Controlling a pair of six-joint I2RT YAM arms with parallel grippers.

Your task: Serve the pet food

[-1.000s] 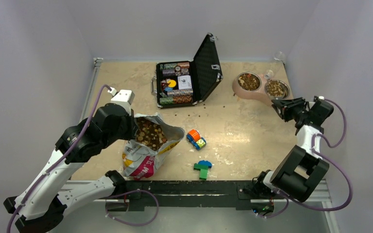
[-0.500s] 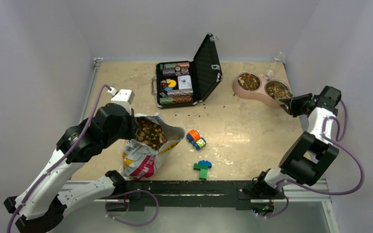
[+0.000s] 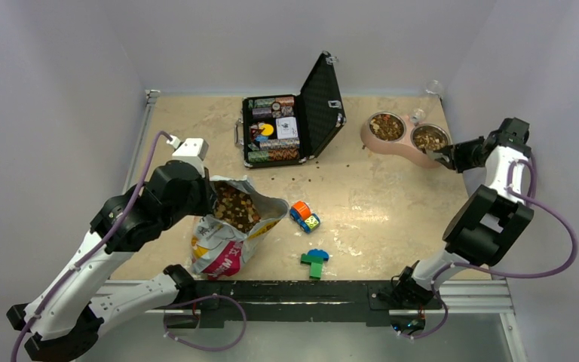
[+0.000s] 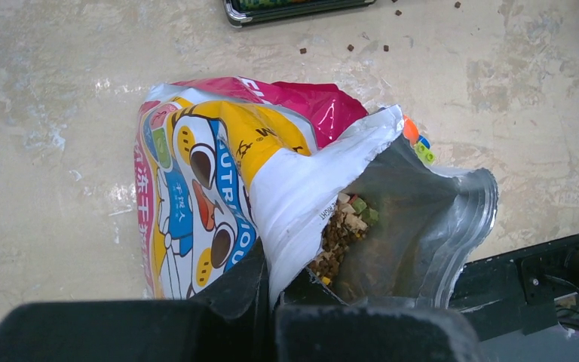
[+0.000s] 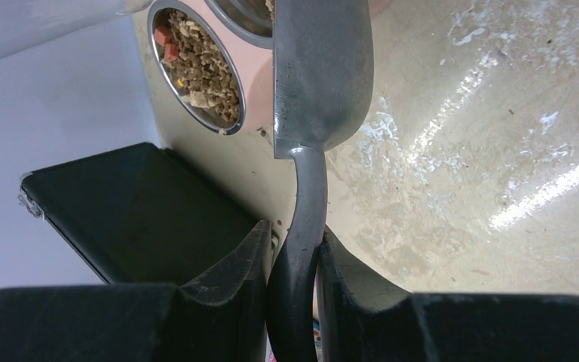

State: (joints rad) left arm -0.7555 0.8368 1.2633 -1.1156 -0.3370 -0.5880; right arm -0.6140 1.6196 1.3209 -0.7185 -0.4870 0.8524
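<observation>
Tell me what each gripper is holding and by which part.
Left gripper: the kibble bag, pinched at the rim of its open mouth. Right gripper: a metal scoop, clamped by its handle.

Cannot tell load of scoop (image 5: pixel 320 75) in right wrist view; tip cropped by top edge, likewise bowl (image 5: pixel 235 23) beneath. In left wrist view, cannot see most pet food (image 4: pixel 339 234) behind folded rim of bag (image 4: pixel 219 173), nor most of toy car (image 4: pixel 416 141) beyond it; case (image 4: pixel 294 7) cropped at top edge.
</observation>
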